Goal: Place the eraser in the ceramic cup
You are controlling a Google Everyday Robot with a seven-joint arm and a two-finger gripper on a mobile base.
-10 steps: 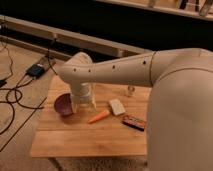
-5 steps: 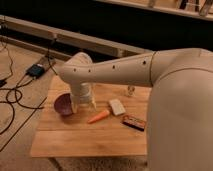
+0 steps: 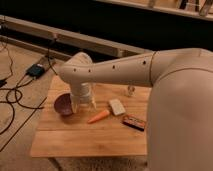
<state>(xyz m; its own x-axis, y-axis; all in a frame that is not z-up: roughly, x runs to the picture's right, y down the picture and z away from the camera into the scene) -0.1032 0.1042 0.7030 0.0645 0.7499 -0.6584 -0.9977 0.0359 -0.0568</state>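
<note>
The off-white eraser [image 3: 117,106] lies flat on the wooden table [image 3: 90,139], just right of the orange carrot [image 3: 98,116]. A small pale cup [image 3: 131,91] stands near the table's back edge, behind the eraser. My white arm reaches in from the right, bends above the table's left part and drops down. The gripper [image 3: 83,106] hangs at its end, well above the table, between the bowl and the carrot. It is left of the eraser and apart from it.
A dark purple round bowl [image 3: 63,104] sits at the table's left, right beside the gripper. A dark brown-and-orange box [image 3: 134,122] lies at the right front of the eraser. Black cables and a small box [image 3: 36,70] lie on the floor to the left.
</note>
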